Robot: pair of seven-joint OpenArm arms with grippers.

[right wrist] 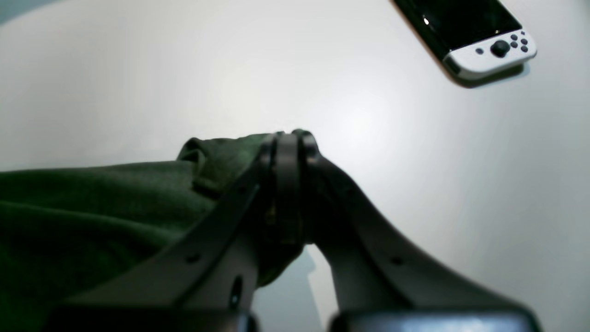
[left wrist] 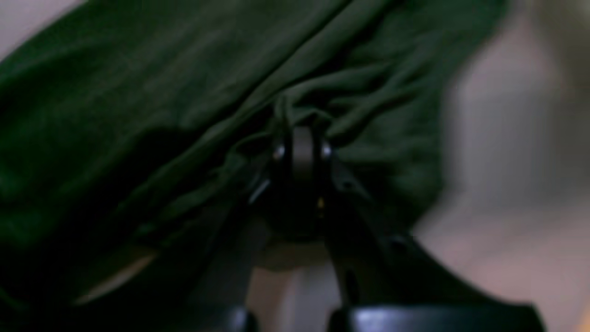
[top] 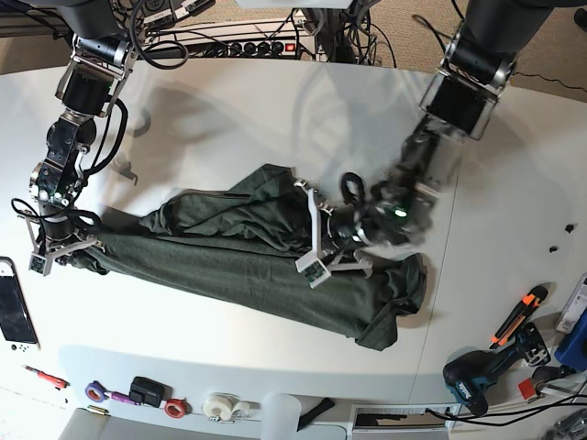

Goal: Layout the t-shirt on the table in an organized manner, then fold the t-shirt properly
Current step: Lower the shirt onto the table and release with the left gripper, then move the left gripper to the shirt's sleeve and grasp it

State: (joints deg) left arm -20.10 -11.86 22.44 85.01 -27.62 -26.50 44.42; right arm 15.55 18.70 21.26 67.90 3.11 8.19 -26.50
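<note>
The dark green t-shirt lies crumpled in a long, wrinkled band across the middle of the white table. My left gripper is low over the shirt's middle and looks motion-blurred. In the left wrist view the left gripper is shut, with folds of the t-shirt bunched at its tips. My right gripper is at the shirt's far left end. Seen from the right wrist, the right gripper is shut on a bunched corner of the t-shirt, well above the table.
A white handheld game console lies at the table's left edge near my right gripper. Tape rolls and small tools line the front edge. A drill and an orange-handled cutter sit at the front right.
</note>
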